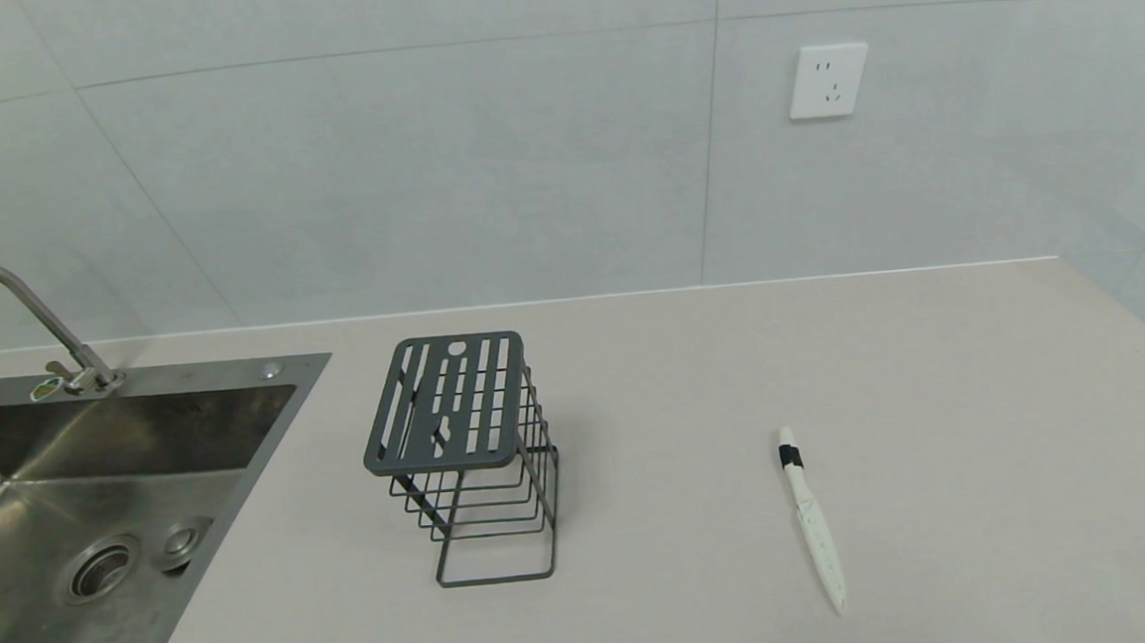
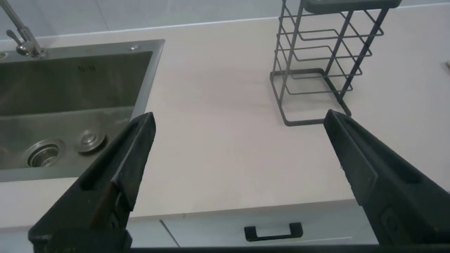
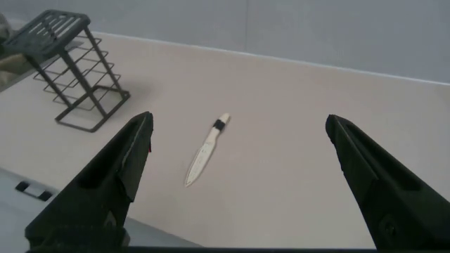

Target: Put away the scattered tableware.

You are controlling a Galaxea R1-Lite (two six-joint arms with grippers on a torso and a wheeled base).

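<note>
A white knife [image 1: 811, 516] with a black band near its handle lies flat on the beige counter [image 1: 986, 415], right of centre; it also shows in the right wrist view as the knife [image 3: 207, 149]. A dark wire knife rack [image 1: 461, 448] with a slotted top stands in the middle of the counter, seen again as the rack [image 3: 69, 70] and the rack [image 2: 325, 56]. My right gripper [image 3: 239, 179] hangs open above the counter's front edge, the knife ahead of it between its fingers. My left gripper [image 2: 239, 176] is open over the counter front, between sink and rack.
A steel sink [image 1: 97, 510] with a curved tap [image 1: 25, 315] takes up the counter's left end. A wall socket [image 1: 827, 80] sits on the tiled wall behind. A drawer handle [image 2: 273, 230] shows below the counter's front edge.
</note>
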